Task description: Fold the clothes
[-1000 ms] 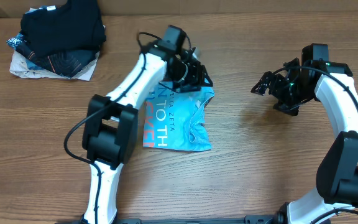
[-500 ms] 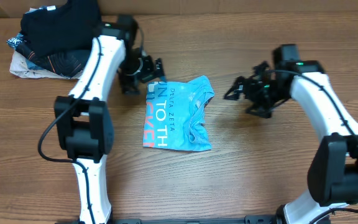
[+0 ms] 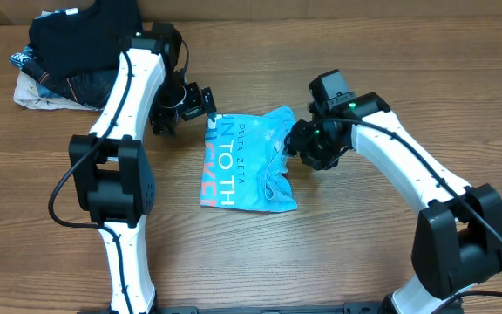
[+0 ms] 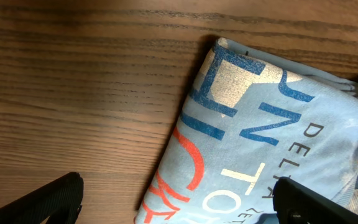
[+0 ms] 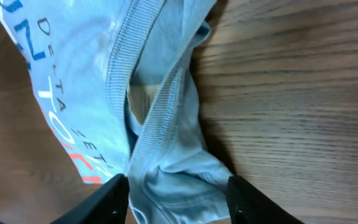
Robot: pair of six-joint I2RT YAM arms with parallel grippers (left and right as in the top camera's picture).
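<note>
I am looking down on a brown wood-grain bench [image 3: 364, 244], with a pile of dark folded clothes [image 3: 81, 52] sitting at its far left corner. The light blue T-shirt [image 3: 242, 170] is lying in the middle of the bench, well apart from that pile. It is folded into a rough rectangle, with its blue, white and red lettering facing up. Its right edge is bunching up into loose folds, and a ribbed band [image 5: 126, 56] is showing there in the right wrist view.

The left arm [image 3: 129, 83] is reaching in from the near side. Its jaws are hanging just beside the far left corner of the T-shirt, spread wide and gripping nothing. In the left wrist view the two fingertips [image 4: 42, 202] are standing far apart over bare wood and the printed corner.

The right arm [image 3: 399, 155] is bending in toward the bunched right edge. Its jaws are standing partly apart, one finger [image 5: 114, 196] on each side of the rumpled cloth. I cannot tell whether they are pinching the fabric or only straddling it.
</note>
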